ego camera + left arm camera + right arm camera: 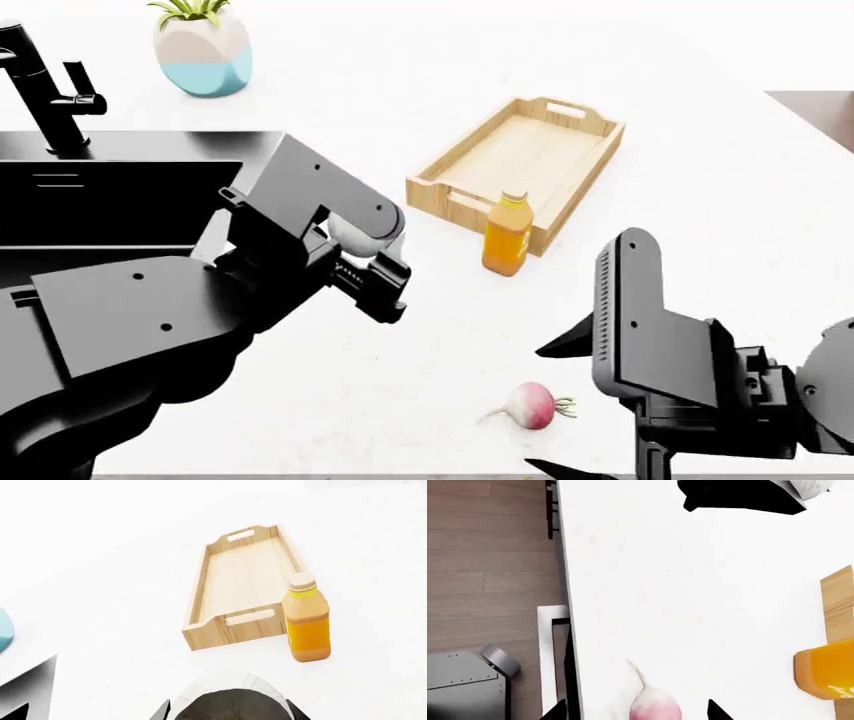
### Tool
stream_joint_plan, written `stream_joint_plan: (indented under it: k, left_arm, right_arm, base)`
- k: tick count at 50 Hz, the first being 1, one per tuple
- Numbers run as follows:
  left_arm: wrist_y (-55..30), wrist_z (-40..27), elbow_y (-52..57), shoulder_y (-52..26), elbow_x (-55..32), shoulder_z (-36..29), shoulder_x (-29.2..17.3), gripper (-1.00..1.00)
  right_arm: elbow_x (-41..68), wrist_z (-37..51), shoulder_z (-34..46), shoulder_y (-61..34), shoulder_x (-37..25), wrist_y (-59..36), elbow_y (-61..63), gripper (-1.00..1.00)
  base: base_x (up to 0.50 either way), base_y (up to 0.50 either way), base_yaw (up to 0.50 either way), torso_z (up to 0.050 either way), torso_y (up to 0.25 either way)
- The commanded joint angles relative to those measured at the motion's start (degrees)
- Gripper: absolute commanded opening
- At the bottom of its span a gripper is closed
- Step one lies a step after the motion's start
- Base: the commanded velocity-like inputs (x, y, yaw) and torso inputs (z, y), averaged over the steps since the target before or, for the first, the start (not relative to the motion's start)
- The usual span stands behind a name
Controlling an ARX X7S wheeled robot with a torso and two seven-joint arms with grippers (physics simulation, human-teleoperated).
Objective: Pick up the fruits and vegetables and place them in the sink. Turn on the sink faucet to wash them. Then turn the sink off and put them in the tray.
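Lying on the white surface (400,400) well short of the light wooden rectangular tray (470,163): pink-red radish (534,404). Straddling it, spread wide: right hand (637,711). Gripping a whitish-grey bulb (230,700): left hand (380,275).

An orange bottle with a yellow cap (507,236) stands upright on the white countertop (694,180), ahead of both grippers and nearer the left one, while a white-and-blue plant pot (202,45) sits far beyond the left gripper.
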State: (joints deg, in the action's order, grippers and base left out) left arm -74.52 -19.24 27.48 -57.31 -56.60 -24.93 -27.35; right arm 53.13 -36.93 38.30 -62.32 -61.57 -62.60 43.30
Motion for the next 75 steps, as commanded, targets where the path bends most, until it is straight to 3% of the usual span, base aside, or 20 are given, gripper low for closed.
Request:
stream_joint_plan:
  k: [1, 25, 41, 42, 54, 66, 75]
  left_arm:
    - [0.1, -0.8, 0.0, -0.3, -0.7, -0.2, -0.1, -1.0]
    - [0.8, -1.0, -0.2, -0.5, -0.9, -1.6, -0.4, -1.0]
    - [1.4, -1.0, -0.5, -0.7, -1.0, -2.2, -0.5, -1.0]
    - [1.4, -1.0, -0.5, -0.7, -1.1, -2.2, -0.5, -1.0]
    - [1.1, -1.6, -0.6, -0.7, -1.3, -2.6, -1.1, -1.0]
    - [-1.0, -1.9, -1.5, -2.3, -2.3, -3.1, -1.9, -1.0]
    - [-2.1, -3.5, -2.3, -4.4, -3.0, -2.3, -1.4, -1.0]
  right_arm:
    - [-4.5, -0.2, 3.7, 0.0, 2.2, -0.9, -2.3, 1.0]
    - [-14.1, -0.9, 14.7, -0.6, 9.0, -2.8, -11.4, 1.0]
    - [-16.1, -0.5, 17.2, -0.4, 12.1, -2.6, -15.6, 1.0]
    - [-16.2, -0.5, 17.3, -0.4, 12.2, -2.6, -15.8, -1.0]
    - [-12.0, 1.3, 11.4, -3.3, 7.6, -5.4, -8.4, -1.0]
    - [-3.6, 7.8, -0.5, -16.8, 5.1, -25.1, -2.1, -1.0]
    - [8.5, 24.8, 5.2, -28.5, 3.0, -27.2, -6.7, -1.0]
  base:
    - [0.0, 0.0, 0.0, 0.0, 0.0]
    - [0.0, 0.0, 0.0, 0.0, 0.0]
    - [0.0, 0.0, 0.0, 0.0, -0.001]
    - [0.0, 0.0, 0.0, 0.0, 0.0]
    - [0.0, 0.0, 0.0, 0.0, -0.002]
    - [0.0, 0.0, 0.0, 0.0, 0.0]
    - [0.0, 0.0, 0.0, 0.0, 0.0]
